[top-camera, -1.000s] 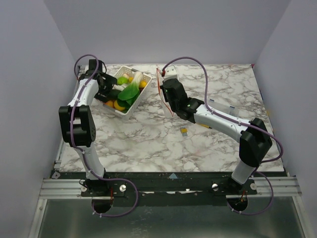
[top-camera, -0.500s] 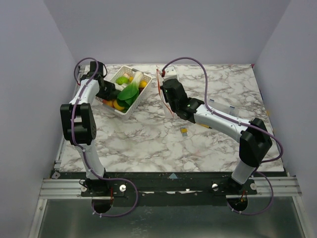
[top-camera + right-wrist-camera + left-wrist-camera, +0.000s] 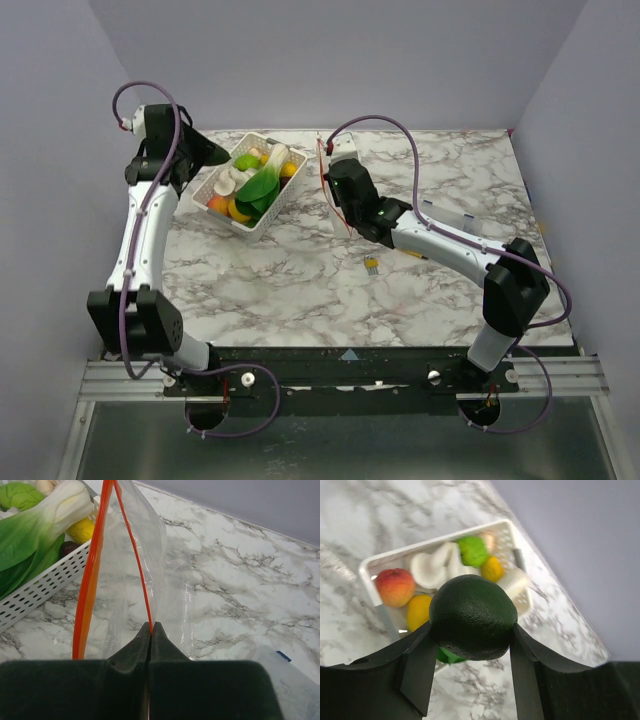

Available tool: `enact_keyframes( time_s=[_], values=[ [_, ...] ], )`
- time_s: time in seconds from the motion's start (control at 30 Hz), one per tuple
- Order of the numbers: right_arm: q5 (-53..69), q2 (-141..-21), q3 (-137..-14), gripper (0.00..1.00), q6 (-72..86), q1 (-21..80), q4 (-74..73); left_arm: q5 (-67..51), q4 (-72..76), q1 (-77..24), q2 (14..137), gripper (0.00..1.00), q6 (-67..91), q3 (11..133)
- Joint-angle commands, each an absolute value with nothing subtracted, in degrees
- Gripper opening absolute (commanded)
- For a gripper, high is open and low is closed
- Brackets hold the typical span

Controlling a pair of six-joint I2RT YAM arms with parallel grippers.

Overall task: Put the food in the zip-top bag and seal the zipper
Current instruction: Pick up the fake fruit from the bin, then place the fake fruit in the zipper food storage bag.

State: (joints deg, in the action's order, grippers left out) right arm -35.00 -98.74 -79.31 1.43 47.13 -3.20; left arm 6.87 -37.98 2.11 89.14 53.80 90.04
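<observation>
My left gripper [image 3: 471, 630] is shut on a dark green, round, pebbled food piece [image 3: 472, 615], held in the air above the far-left side of the white lattice basket [image 3: 370, 565]. In the top view this gripper [image 3: 212, 156] hangs at the basket's [image 3: 262, 222] left end. More food lies in the basket: a red-orange fruit [image 3: 395, 586], a yellow one [image 3: 418, 611], white pieces [image 3: 432, 567] and a light green one [image 3: 472, 551]. To the basket's right, my right gripper [image 3: 151, 625] is shut on the orange-red zipper [image 3: 90, 580] of the clear zip-top bag [image 3: 135, 570], holding its mouth upright and parted. The bag [image 3: 335, 200] hangs beside the basket.
A small yellow and grey object lies on the marble table in front of the bag. A rigid clear box [image 3: 445, 215] rests under the right forearm. Lilac walls close in the left, back and right sides.
The left gripper closed on the dark green piece inside the basket, and the arm lifted it up and leftward out of the basket. The right arm and bag have not moved.
</observation>
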Motion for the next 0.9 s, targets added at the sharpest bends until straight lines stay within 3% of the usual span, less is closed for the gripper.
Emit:
enact_keyframes(
  time_s=[0.0,0.13,0.2,0.5,0.87],
  values=[
    [-32.5,-97.2,-80.5,0.01,2.4,46.9,-4.8,-13.6,-25.1,0.2,76.4,0.06,40.9,79.0],
    [-27.5,-96.9,-81.6,0.01,5.4,46.8,-6.9,-38.7,3.0,-2.6,67.1,0.06,45.1,61.7],
    [-25.3,-96.8,-82.1,0.01,7.1,46.8,-7.9,-41.7,9.0,-5.0,65.7,0.05,47.1,58.7],
    [-23.4,-98.5,-83.8,0.01,13.4,46.9,-11.0,-39.6,24.9,-13.9,70.7,0.0,51.5,51.4],
    [-19.1,-98.0,-86.5,0.01,18.0,46.8,-14.9,-27.1,15.7,-16.2,75.2,0.0,42.2,50.0]
  ],
)
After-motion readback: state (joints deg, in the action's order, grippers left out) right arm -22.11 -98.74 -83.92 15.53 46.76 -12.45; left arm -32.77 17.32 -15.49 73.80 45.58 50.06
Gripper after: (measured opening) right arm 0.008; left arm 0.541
